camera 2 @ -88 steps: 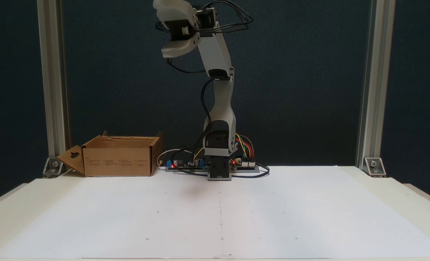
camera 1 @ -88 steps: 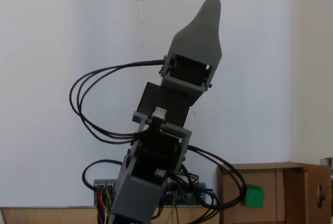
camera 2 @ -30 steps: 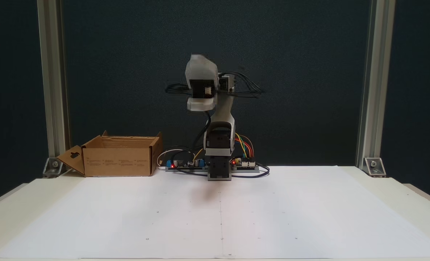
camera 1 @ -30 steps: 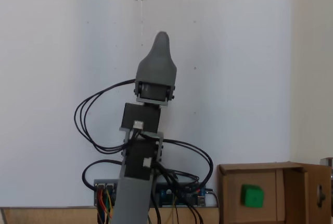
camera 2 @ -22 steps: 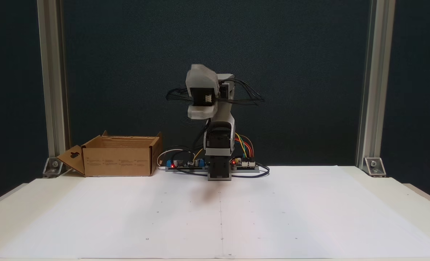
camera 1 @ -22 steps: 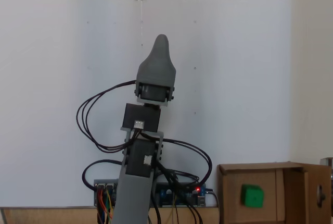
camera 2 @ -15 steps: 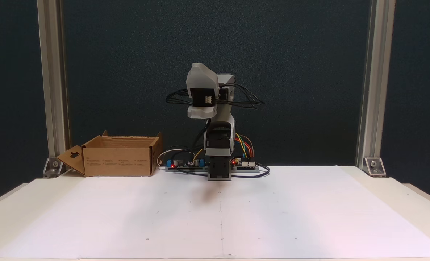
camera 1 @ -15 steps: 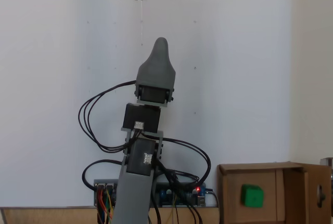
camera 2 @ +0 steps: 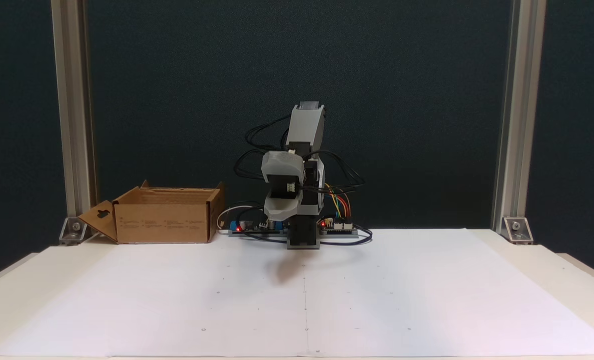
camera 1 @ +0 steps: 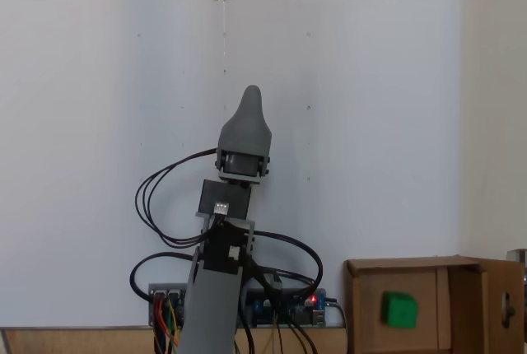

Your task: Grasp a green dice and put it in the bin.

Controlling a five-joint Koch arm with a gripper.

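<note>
White paper-covered table (camera 2: 427,300) before a dark backdrop, brown bin (camera 2: 162,220) at its far left edge in a fixed view, folded gripper (camera 2: 280,212) low above the base, jaw state impossible to tell, green dice (camera 1: 399,310) lying inside the bin

The arm (camera 2: 304,150) is folded low at frame centre, its gripper (camera 2: 280,212) about level (jaws overlapping, so their gap is unreadable).

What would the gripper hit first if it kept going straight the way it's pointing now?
Probably nothing on the table. The gripper points forward, about level, away from the bin, with nothing in its way, though depth is unclear.
</note>
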